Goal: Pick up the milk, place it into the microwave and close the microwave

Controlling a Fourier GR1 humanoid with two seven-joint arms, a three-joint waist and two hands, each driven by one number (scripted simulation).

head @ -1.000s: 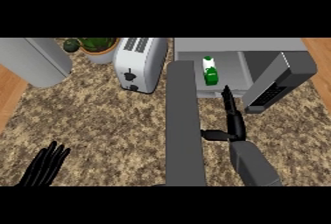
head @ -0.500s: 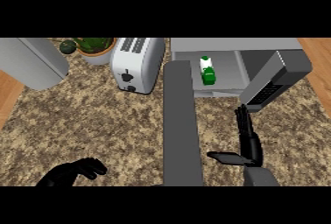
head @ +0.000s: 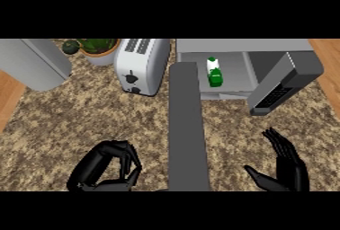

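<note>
The milk [head: 214, 72], a white carton with a green label and cap, lies on its side inside the open microwave [head: 242, 46] at the top right. The microwave's door [head: 187, 126] is swung wide and reaches as a long grey slab toward the lower edge. My right hand [head: 284, 167] is open at the lower right, fingers straight and pointing up, to the right of the door and well below the microwave. My left hand [head: 106, 170] sits at the lower left with its fingers curled round nothing, left of the door.
A white toaster [head: 140, 65] stands left of the microwave, close to the door's hinge end. A potted plant [head: 98, 47] and a large grey appliance [head: 33, 63] are at the back left. The microwave's dark control panel [head: 285, 85] juts out on the right.
My right hand has drawn back from the microwave toward the lower edge and stays open. My left hand has moved right toward the door with its fingers curled. The milk stays inside.
</note>
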